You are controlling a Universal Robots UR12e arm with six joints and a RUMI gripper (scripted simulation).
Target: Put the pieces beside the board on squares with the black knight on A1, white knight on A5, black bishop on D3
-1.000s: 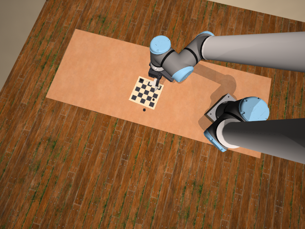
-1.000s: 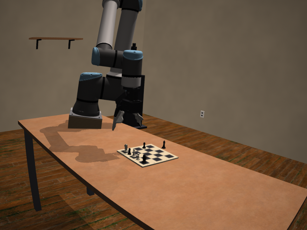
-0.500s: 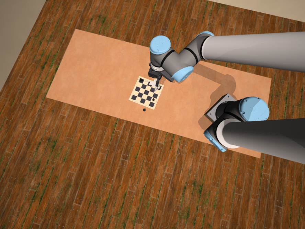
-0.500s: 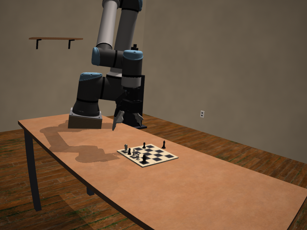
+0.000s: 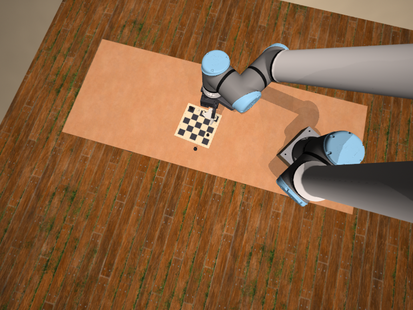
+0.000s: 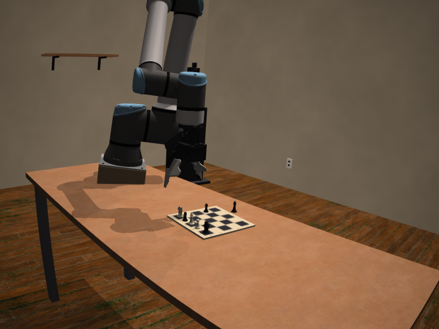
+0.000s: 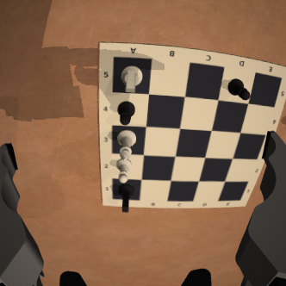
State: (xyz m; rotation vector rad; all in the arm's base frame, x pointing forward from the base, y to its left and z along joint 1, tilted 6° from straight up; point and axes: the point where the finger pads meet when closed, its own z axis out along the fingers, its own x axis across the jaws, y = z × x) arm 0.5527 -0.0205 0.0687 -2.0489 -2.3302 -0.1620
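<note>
The gripper (image 6: pixel 184 177) is hanging spread above the table (image 6: pixel 269 262), well apart from the board (image 6: pixel 229 232). Along one edge, the white knight (image 6: pixel 180 212), a black pawn (image 6: pixel 185 216), a white piece (image 6: pixel 192 219), a white pawn (image 6: pixel 197 224) and the black knight (image 6: pixel 206 226) are standing in a row (all upright). Another black pawn (image 6: pixel 205 208) is standing near the far corner. The black bishop (image 6: pixel 234 207) is standing off the board, beside it. A shelf (image 6: pixel 80 55) is jutting from the wall (image 6: pixel 319 88), and the arm (image 6: pixel 193 93) is casting a shadow across the tabletop.

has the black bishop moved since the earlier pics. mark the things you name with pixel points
No, the black bishop (image 5: pixel 195 148) (image 6: pixel 234 207) has not moved: it stands beside the board (image 5: pixel 178 134) (image 6: pixel 227 231) as before.
</note>
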